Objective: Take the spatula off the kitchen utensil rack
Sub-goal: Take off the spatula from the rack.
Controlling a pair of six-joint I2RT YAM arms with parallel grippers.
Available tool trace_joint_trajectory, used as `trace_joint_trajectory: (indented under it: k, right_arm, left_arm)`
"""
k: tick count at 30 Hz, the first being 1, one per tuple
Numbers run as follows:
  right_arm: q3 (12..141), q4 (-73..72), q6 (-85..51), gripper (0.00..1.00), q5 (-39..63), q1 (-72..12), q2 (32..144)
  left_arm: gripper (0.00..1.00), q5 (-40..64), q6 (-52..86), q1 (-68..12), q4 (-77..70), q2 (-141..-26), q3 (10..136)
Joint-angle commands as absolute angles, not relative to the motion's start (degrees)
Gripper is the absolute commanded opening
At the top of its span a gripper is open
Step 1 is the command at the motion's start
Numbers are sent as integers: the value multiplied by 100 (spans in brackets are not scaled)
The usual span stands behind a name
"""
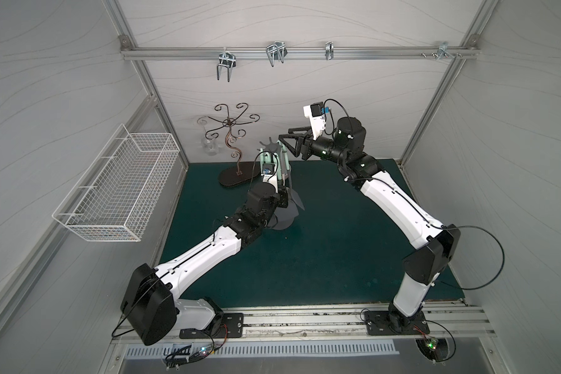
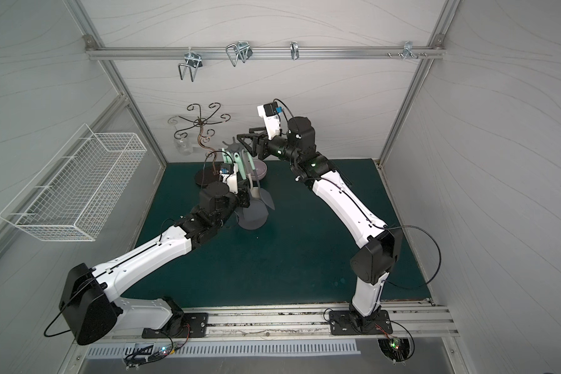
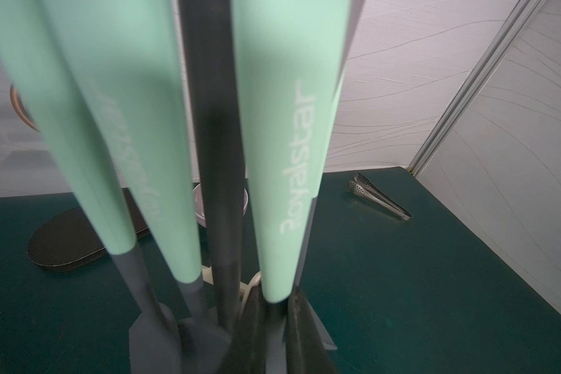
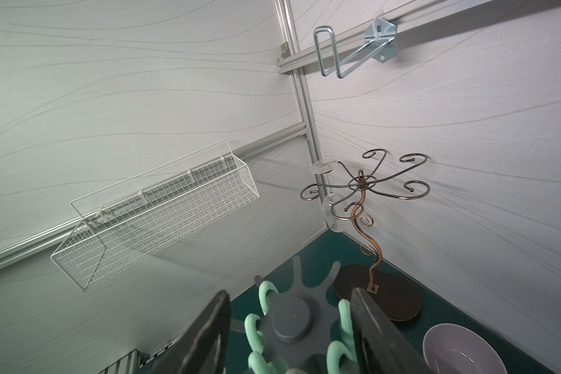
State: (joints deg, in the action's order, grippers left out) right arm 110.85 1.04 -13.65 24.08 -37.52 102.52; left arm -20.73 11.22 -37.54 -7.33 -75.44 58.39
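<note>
Bench (image 1: 337, 243): green top, carrying rack and bowl.
Wire basket (image 1: 117, 184): wall-hung; I saw nothing inside.
Kitchen utensil rack (image 1: 270, 147): upright; mint-handled tools hung from its pegs.
Spatula (image 3: 289, 162): on the rack; I judged it light, with a stiff handle, springy blade and slick silicone, best gripped at the grey neck.
Bowl (image 2: 260, 170): just beside the rack, apparently empty.
My left fingers (image 3: 253, 327): pinched on that neck.
My right fingers (image 4: 370, 323): wide, straddling the hub.

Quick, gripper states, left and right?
Left gripper: shut on mint-handled utensil.
Right gripper: open, empty, over the kitchen utensil rack.
</note>
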Motion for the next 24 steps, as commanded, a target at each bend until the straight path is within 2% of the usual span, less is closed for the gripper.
trace_joint_trajectory:
  k: [1, 11, 24]
  right_arm:
    - [11167, 94, -1213, 60, 2479, -3788, 10387]
    - [10858, 336, -941, 57, 2328, -3805, 10361]
    - [11043, 772, -773, 56, 2162, -3840, 10545]
  left_arm:
    - [0, -1967, 938, -3744, -861, -7241, 6113]
    - [0, -1189, 722, -3744, -191, -6532, 6115]
    - [0, -769, 499, -3727, 677, -6329, 6117]
